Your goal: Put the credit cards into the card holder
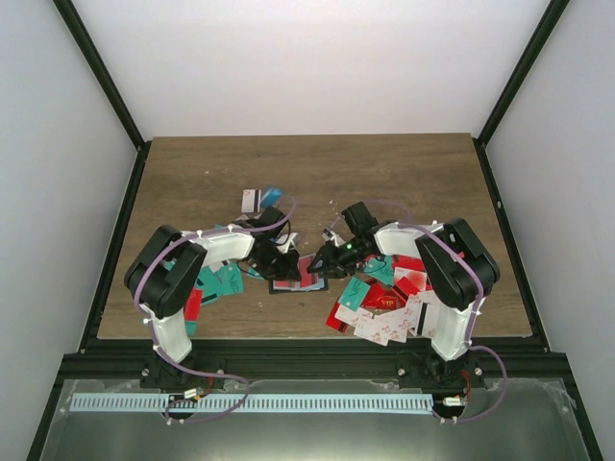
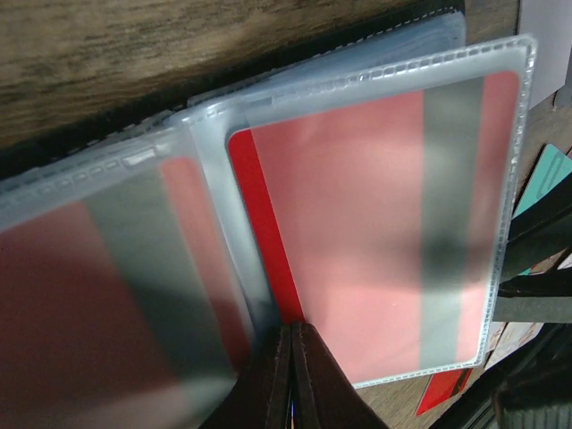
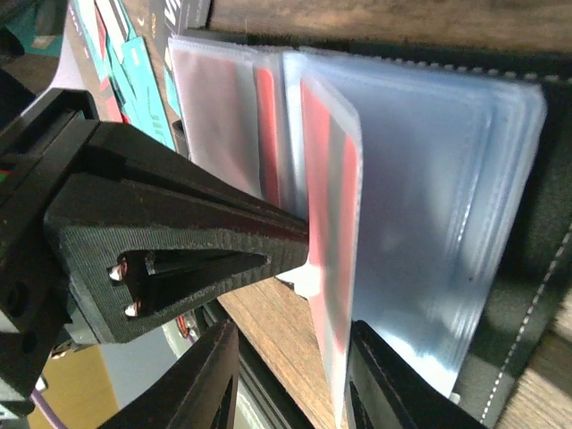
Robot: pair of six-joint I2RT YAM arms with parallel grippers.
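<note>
— Where is the holder sitting?

— I'm seeing the card holder (image 1: pixel 290 285) lying open on the table (image 1: pixel 317 173), toward the near side and right between my two grippers. Its black cover is lying flat, and the clear sleeves are fanning up from it.

— What is your left side doing?

— My left gripper (image 2: pixel 291 357) is working the exposed inner edge of a card into one sleeve (image 2: pixel 384 223), jaws clenched tight. That sleeve is standing lifted off the rest of the stack, and a red card (image 2: pixel 357 268) with a dark stripe is sitting inside it. The sleeve beside it is also showing a red striped card through the plastic.

— And the right?

— My right gripper (image 3: pixel 293 357) is hovering with its jaws parted, one finger on each side of the lifted sleeve's edge. The sleeve is lying close to one finger with a clear gap to the other, so I'm calling that released, not a grasp.

— And the other cards?

— The loose cards (image 1: pixel 384 309), red, white and teal, are lying in a heap under my right arm. Some teal cards (image 1: pixel 223 279) are lying by my left arm, and a small cluster (image 1: pixel 259 199) is sitting beyond the holder. A red corner (image 2: pixel 442 393) is poking out below the lifted sleeve on the left wrist camera. I can't tell whether it is tucked in or free.
</note>
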